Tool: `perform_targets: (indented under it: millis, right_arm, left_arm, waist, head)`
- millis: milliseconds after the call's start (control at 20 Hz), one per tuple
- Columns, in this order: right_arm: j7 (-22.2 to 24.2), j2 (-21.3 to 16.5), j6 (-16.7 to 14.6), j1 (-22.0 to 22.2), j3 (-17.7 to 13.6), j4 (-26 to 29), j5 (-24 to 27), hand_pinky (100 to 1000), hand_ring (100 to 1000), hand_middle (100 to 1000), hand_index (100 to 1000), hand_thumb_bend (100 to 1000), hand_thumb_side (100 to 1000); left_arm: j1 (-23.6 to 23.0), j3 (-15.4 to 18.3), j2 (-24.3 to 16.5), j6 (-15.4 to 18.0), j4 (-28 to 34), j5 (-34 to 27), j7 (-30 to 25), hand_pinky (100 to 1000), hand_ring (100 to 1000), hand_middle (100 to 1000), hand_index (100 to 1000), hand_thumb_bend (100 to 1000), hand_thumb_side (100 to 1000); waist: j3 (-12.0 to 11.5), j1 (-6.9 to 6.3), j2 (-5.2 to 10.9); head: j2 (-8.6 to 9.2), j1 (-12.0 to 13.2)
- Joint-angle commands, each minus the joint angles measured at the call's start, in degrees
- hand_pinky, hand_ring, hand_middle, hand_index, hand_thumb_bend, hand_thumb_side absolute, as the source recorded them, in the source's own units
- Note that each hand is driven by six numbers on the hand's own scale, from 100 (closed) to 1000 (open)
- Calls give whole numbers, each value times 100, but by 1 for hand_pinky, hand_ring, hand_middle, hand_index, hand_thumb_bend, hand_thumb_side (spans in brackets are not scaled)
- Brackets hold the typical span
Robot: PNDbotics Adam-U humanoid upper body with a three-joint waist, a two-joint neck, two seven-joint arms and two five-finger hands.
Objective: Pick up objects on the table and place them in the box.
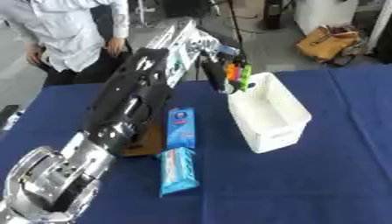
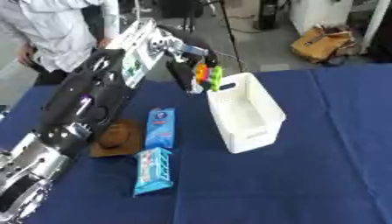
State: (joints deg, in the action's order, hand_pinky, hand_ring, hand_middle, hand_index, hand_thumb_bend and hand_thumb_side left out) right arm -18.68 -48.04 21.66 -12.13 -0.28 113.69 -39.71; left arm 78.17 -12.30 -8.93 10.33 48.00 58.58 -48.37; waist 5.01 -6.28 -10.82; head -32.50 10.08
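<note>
The left arm comes in from the lower left and stretches far across the blue table. Partly hidden under the forearm lies one brown, hat-shaped object; the left eye view shows only its edge. Just right of it, well short of the fingers, lie two blue packets: one flat and upright, the other nearer the camera, with print too blurred to read.

The left hand is dark and hard to separate from what it carries. Its fingers are curled round a small bundle of objects, orange and green; how many pieces make it up cannot be told. The bundle hangs at the fingertips, just over the far left corner of the one white box, which sits directly right of and below the fingers. The box's inside looks bare white.

The right hand shows in neither view.
</note>
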Motion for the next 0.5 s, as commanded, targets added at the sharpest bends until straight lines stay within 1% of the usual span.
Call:
perform_targets:
  millis: [50,250,500]
  right_arm:
    - [1,-79,-46,-100,-31,90,46,866,911,818,769,100,1000]
    - [0,-54,-70,-133,-22,90,60,867,913,818,769,100,1000]
    - [-20,-29,-94,-157,-24,90,75,867,914,818,769,100,1000]
  left_arm:
    - [189,186,49,-78,-21,80,191,1000,414,387,539,100,315]
    - [129,341,185,-248,-37,-93,621,964,399,382,536,100,312]
    - [-17,545,317,-630,-95,-450,960,951,385,374,523,100,360]
  waist:
    - [50,37,65]
    - [86,33,42]
    - [108,50,23]
  head:
    - [97,83]
    - [128,118]
    - [161,127]
